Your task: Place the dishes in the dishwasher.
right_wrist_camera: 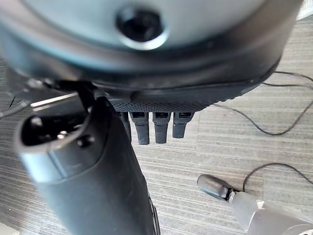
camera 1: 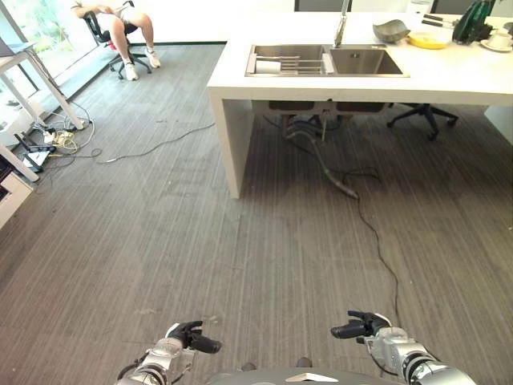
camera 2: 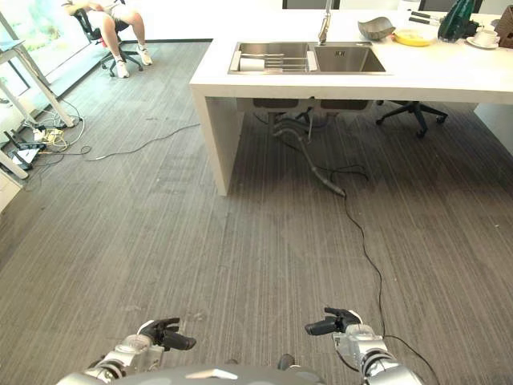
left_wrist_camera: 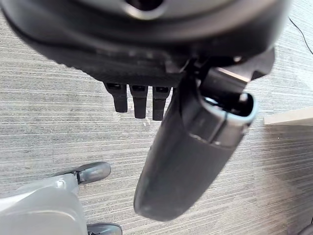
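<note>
Far ahead stands a white counter (camera 1: 449,80) with a steel double sink (camera 1: 367,61). A wire rack and a white dish (camera 1: 271,66) lie in the sink's left basin. On the counter behind the sink sit a grey bowl (camera 1: 390,30), a yellow plate (camera 1: 429,38) and a white cup on a saucer (camera 1: 501,38). Both hands hang low over the grey floor, far from the counter. My left hand (camera 1: 186,335) and my right hand (camera 1: 365,325) hold nothing. Their fingers (left_wrist_camera: 139,100) (right_wrist_camera: 155,126) are relaxed, thumbs pointing inward.
A person sits in an office chair (camera 1: 124,32) at the far left. Table legs and a tangle of cables (camera 1: 52,136) line the left side. A hose and a thin cable (camera 1: 337,180) trail from under the sink. Another office chair (camera 1: 425,119) stands beyond the counter.
</note>
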